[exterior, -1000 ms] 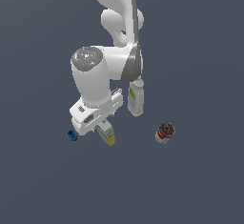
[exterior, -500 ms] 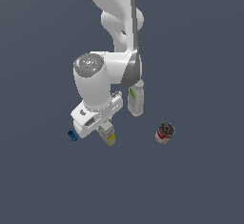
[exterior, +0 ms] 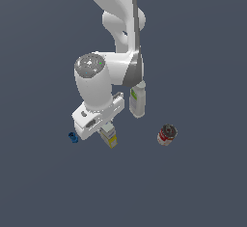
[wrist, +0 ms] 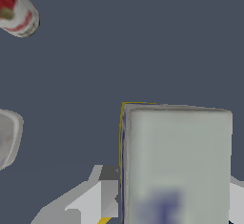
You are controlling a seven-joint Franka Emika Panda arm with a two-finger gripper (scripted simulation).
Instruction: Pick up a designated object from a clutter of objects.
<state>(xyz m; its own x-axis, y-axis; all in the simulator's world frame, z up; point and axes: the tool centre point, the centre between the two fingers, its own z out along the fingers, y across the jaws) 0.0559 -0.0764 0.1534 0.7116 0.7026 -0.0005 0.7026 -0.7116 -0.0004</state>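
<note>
**Carton between my fingers, but the hold is unproven**

While I hang over the carton (exterior: 110, 136), my main worry is a shallow or lopsided grip. In the wrist view the carton (wrist: 176, 166) fills the space between my fingers (wrist: 102, 197), one pad showing close at its flank and a sliver of the other at the far side, yet I cannot tell whether the pads are pressing on it or merely beside it. If they bite only near the top edge, the smooth cardboard could slide out on the lift, or the box could swing and tilt.

A second risk lies with the neighbours. From the carton, in the exterior view, the white bottle (exterior: 137, 101) stands near at about one o'clock, the small blue piece (exterior: 73, 137) sits at nine o'clock, and the red-and-white can (exterior: 167, 134) lies well apart at three o'clock. A crooked lift might sweep my hand into the bottle and topple it.

As for the carton itself: it is a rectangular box, pale grey-white on its broad face, with a yellow band at one end and a blurred blue-purple mark. It appears to rest on the dark tabletop (exterior: 202, 187) directly under my hand, partly hidden by it in the exterior view.
</note>
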